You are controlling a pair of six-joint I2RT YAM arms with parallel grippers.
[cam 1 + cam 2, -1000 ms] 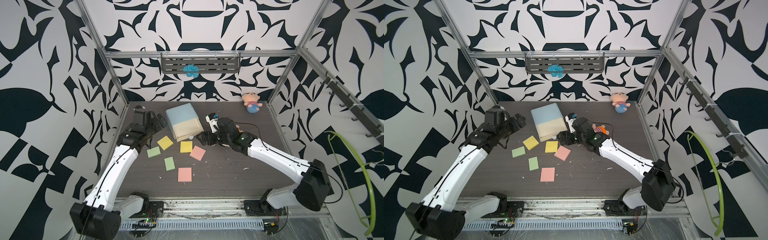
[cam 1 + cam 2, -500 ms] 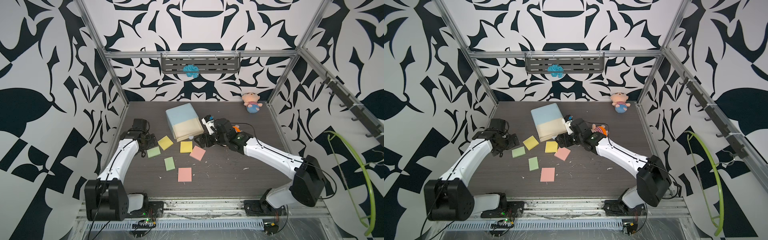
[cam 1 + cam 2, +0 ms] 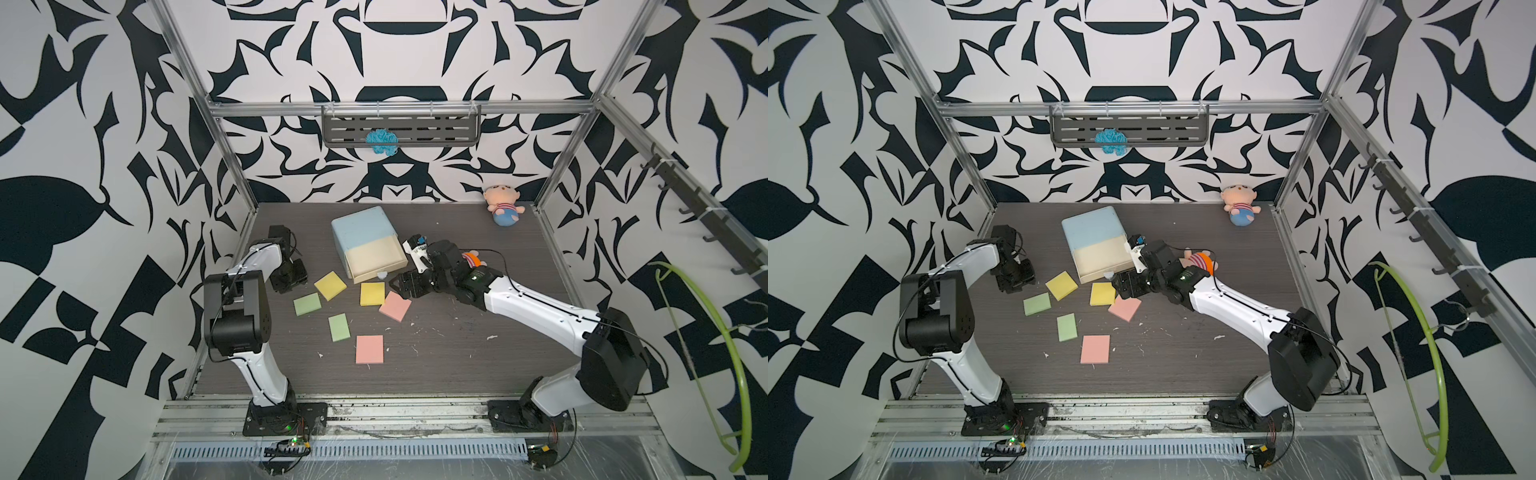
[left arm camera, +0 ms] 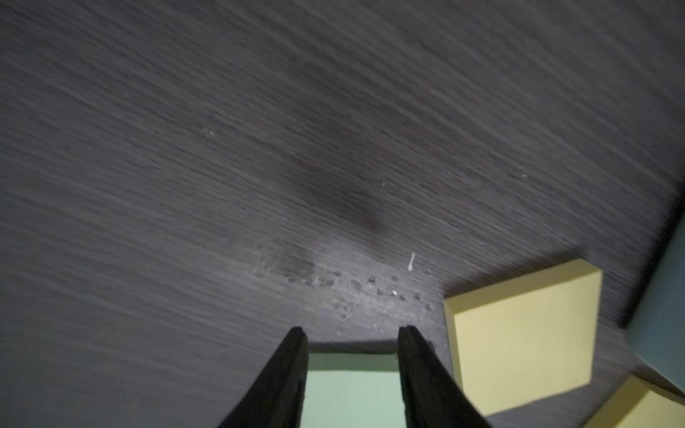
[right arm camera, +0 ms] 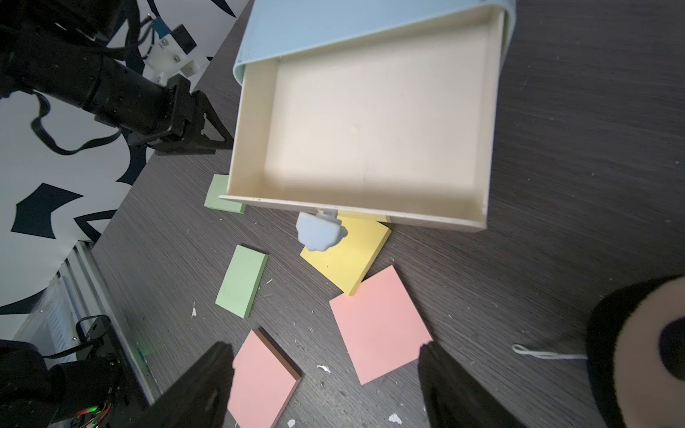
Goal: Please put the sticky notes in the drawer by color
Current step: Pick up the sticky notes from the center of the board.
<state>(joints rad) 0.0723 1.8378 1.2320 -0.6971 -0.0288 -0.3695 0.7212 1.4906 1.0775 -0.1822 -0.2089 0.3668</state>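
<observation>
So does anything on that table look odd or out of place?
Yes. Two plush dolls, one in the back corner and one behind the right arm, seem unrelated to the sticky notes, and white scraps litter the table.

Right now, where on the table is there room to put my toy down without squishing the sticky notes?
There is bare table toward the front, between the front pink pad and the right arm's base, and at the back between the drawer and the plush doll. It is crowded in front of the open drawer, where the six sticky notes and the right gripper sit.
</observation>
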